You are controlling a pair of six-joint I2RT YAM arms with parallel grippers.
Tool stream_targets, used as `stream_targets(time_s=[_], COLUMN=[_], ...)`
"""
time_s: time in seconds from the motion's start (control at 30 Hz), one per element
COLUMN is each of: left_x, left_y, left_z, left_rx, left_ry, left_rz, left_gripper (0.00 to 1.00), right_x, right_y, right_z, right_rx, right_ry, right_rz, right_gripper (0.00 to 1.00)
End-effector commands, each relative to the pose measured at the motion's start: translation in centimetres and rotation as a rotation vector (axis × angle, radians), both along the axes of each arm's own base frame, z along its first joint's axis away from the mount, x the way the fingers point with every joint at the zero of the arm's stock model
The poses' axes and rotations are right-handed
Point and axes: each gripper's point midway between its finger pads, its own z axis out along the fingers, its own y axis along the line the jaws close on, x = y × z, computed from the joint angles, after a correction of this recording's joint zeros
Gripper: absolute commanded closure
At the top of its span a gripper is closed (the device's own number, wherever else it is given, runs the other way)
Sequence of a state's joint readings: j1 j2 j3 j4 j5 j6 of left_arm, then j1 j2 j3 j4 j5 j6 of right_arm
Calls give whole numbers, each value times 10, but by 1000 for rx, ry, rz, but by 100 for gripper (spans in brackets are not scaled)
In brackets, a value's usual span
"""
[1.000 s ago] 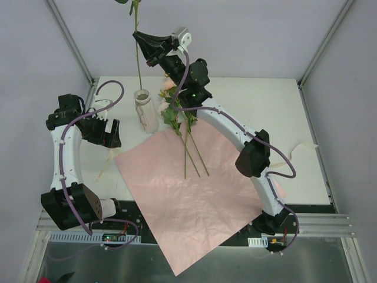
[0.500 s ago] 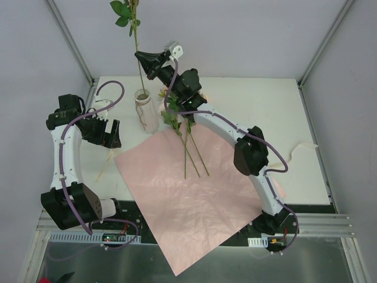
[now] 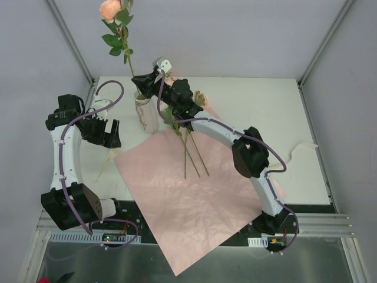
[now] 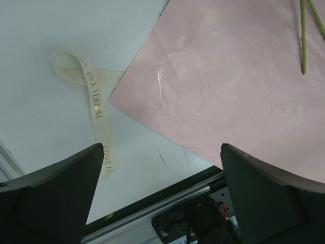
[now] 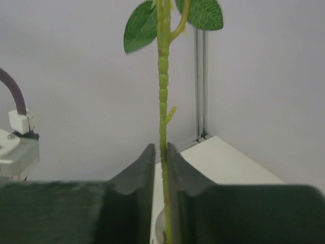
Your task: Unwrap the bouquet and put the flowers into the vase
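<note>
Rose (image 3: 109, 9) upright at table's far-left, stem foot reaching into vase (image 3: 145, 112) mouth. Right tool (image 5: 161, 152) pinching stem just above vase; right arm stretched forward-left, wrist over vase. Other flowers (image 3: 189, 144) lie on pink paper (image 3: 188, 194) beside vase. Left arm folded, left tool (image 4: 160, 152) spread wide, pointing down near ribbon (image 4: 96, 107) on table (image 3: 265, 112).

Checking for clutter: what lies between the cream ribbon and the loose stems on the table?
Only the spread pink paper, from ribbon to stems; the left wrist view shows it.
</note>
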State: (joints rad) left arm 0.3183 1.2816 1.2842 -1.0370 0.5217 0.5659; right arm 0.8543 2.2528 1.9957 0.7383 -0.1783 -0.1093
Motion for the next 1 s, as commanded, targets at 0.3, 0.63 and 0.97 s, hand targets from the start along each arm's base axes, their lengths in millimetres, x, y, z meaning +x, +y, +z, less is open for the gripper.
stream_targets(time_s=[0.3,0.63,0.97], left_x=[-6,-3,-3], left_y=[-3,-2,-1], left_z=[13,18,19], left_rx=[-22,-37,-37], left_ry=[-52,-65,-67], left_rz=[-1,10,11], left_gripper=[1,1,1], right_x=[-56,-98,-74], right_y=[-44,-133,-231], right_z=[40,18,-150], right_rx=[-126,-387,-878], right_ry=[-3,216,642], right_rz=[10,-129,-356], right_gripper=[22,3,16])
